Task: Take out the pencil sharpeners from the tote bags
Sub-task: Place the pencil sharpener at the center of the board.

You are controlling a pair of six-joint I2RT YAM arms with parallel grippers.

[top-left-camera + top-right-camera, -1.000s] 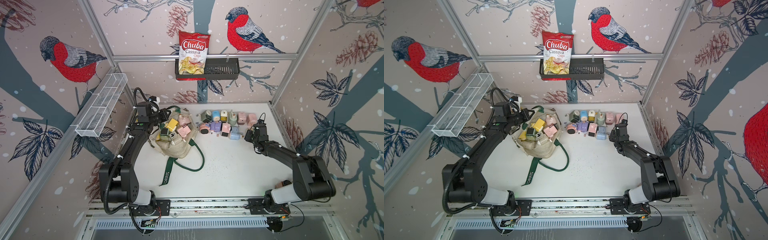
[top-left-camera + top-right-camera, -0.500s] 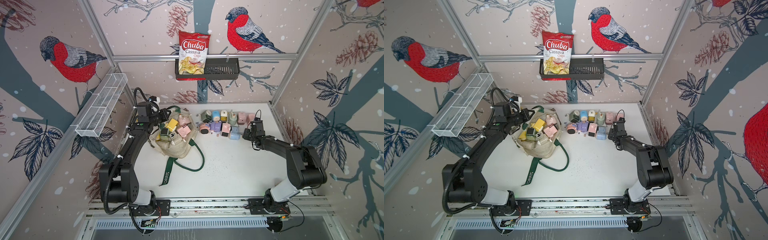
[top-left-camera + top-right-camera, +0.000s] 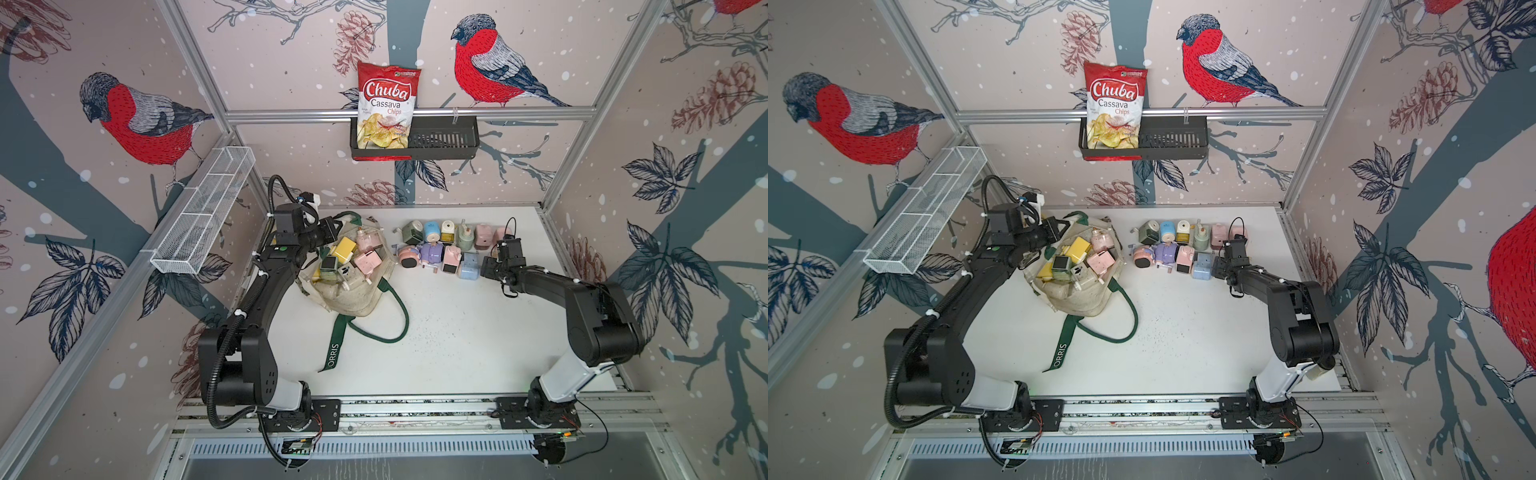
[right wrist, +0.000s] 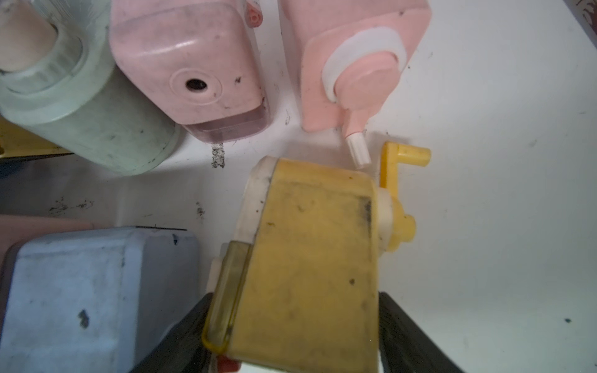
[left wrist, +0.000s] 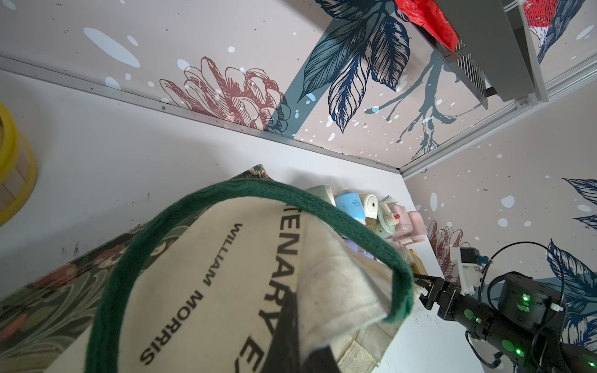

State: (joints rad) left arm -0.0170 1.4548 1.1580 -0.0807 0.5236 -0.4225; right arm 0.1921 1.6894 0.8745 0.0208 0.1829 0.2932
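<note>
Pencil sharpeners (image 3: 430,251): roughly half out, by my read. Far left, left gripper (image 3: 330,230) is pinched together on the canvas rim of the tote bag (image 3: 357,299), propping its mouth open; the wrist view shows a finger (image 5: 286,329) against the fabric. Bag lies slumped on the table (image 3: 457,340), green strap (image 3: 399,320) trailing toward the front. Inside, a heap is yet to come out: yellow, pink, cream and green ones, at least six visible, maybe more underneath. Right of the bag, ten or so sit in two rows near the back wall. At the right end, right gripper (image 3: 488,268) straddles a yellow sharpener (image 4: 307,252) resting on the table just beside a blue sharpener (image 4: 80,290); can't tell whether the jaws clamp it or stand clear. Left to do: empty the heap, one at a time.
</note>
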